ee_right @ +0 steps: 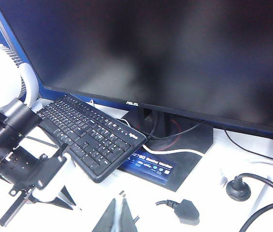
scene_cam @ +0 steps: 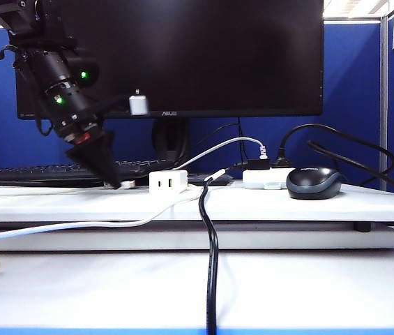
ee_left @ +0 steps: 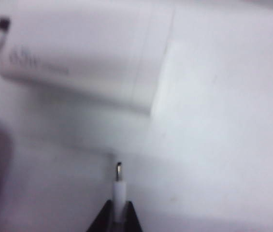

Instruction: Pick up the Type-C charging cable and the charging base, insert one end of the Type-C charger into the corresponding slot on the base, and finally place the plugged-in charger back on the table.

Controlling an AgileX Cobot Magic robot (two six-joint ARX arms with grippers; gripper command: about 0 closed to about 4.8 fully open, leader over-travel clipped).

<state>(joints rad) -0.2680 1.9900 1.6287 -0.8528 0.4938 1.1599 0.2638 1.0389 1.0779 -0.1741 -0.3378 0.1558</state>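
Left gripper (scene_cam: 116, 183), black and pointed, reaches down at a slant from the upper left of the exterior view to the raised white board on the table (scene_cam: 308, 279), near that board's back edge. Its fingers (ee_left: 102, 222) are clamped on the small white-and-metal plug of the Type-C charging cable (ee_left: 120, 186); in the left wrist view the plug sticks out past the dark fingertips, metal tip forward, aimed toward a white block that is blurred there. The cable itself runs as a thin white line from the plug across the board toward its front left and off the left edge of the exterior view.

Just beside the gripper, toward the middle of the board, sits the charging base (scene_cam: 168, 182), a small white block with ports facing the front. It rests flat on the board and is not held. Whether the plug touches it I cannot tell.

Right gripper (ee_right: 121, 220) shows only as two dark fingertips pressed together with nothing between them; it hangs above the table, looking at the black keyboard (ee_right: 90, 137) and the monitor (scene_cam: 183, 56).

Further right along the board lie a flatter white block (scene_cam: 265, 179) with black plugs in it and a dark mouse (scene_cam: 314, 183). A thick black cable (scene_cam: 212, 265) runs from the board's middle down over its front edge to the table's near edge.
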